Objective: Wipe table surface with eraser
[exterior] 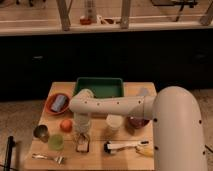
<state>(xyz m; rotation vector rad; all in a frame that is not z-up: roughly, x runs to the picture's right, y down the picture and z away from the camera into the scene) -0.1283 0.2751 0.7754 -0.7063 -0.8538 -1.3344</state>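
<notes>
The light tan table surface [100, 155] fills the lower middle of the camera view. The eraser [82, 145], a small block with dark edges and a pale middle, lies on it near the front, right of the green cup [56, 143]. My white arm reaches in from the right and bends down at the left end. The gripper [82, 133] hangs directly above the eraser, at or just over its top. Whether it grips the eraser does not show.
A green tray [99, 87] sits at the back. An orange bowl [56, 104] with a can, an orange fruit [66, 124], a metal cup [41, 132], a fork [49, 158], a white cup [114, 122], a brush [122, 146] and a banana [145, 151] crowd the table.
</notes>
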